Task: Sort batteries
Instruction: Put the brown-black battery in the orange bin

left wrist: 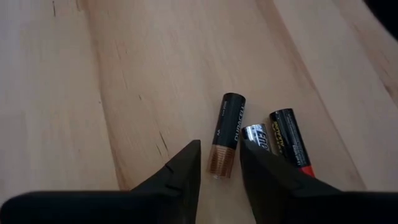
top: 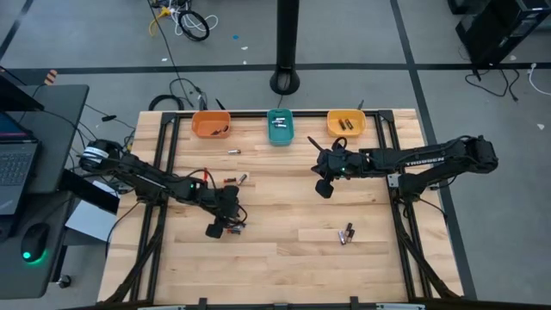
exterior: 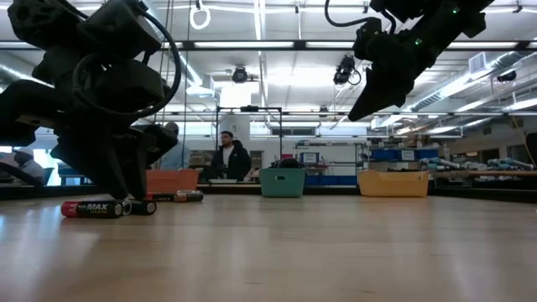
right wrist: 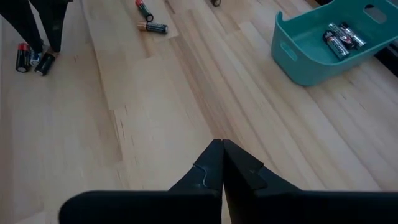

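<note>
Batteries lie clustered on the table under the left gripper [left wrist: 219,163], whose fingers stand apart astride a black-and-copper cell [left wrist: 226,134]. It should close squarely without nudging the silver cell [left wrist: 258,137] just beside. The right gripper [right wrist: 222,155] hovers pinched together, empty. The fingertips' contact is cut off from view.

A grey floor [top: 103,43] with dark seams fills the top of the high view, with loose cables [top: 185,21] at upper left and a black post [top: 286,43] at top centre. A desk [top: 43,112] with a laptop [top: 15,164] and mouse [top: 34,241] sits at left. In the low view, ceiling lights [exterior: 260,46] run overhead, shelves [exterior: 403,159] line the back, and two people [exterior: 225,155] stand left of centre.
</note>
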### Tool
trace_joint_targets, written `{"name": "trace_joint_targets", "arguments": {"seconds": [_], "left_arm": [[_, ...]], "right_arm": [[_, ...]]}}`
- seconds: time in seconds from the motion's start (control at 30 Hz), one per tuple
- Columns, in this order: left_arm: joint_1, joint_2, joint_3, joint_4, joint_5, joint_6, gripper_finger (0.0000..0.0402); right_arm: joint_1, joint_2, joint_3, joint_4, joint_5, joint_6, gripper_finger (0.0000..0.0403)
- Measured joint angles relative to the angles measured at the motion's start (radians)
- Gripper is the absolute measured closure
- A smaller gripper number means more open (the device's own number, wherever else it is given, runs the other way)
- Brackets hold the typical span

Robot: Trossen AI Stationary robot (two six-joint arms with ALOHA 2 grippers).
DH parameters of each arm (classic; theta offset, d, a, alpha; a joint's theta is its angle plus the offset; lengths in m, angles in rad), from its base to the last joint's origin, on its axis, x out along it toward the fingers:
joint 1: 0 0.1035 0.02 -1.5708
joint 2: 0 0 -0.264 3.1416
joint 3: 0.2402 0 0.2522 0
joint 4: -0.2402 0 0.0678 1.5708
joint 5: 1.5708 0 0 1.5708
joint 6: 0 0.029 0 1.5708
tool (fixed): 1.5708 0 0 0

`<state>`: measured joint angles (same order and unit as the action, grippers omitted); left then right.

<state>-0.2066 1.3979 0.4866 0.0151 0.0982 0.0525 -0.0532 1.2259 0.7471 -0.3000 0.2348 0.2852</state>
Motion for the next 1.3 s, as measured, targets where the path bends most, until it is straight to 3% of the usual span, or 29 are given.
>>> {"name": "trace_joint_targets", "arguments": {"seconds": [0.67,1.1,1.3], "left_arm": [[0.002,0.003,0.0,-0.007,0.004,0.022,0.0304],[0.002,0.005,0.0,-0.006,0.005,0.029,0.0267],[0.002,0.061,0.0,0.022,-0.008,0.049,0.0265]], "right_arm": [[0.0,0.0,0.0,0.0,0.0,0.0,0.0389],[0.0,0.0,0.0,0.0,0.0,-0.007,0.0389],[0.0,0.0,0.0,0.0,0.0,-0.007,0.0388]]}}
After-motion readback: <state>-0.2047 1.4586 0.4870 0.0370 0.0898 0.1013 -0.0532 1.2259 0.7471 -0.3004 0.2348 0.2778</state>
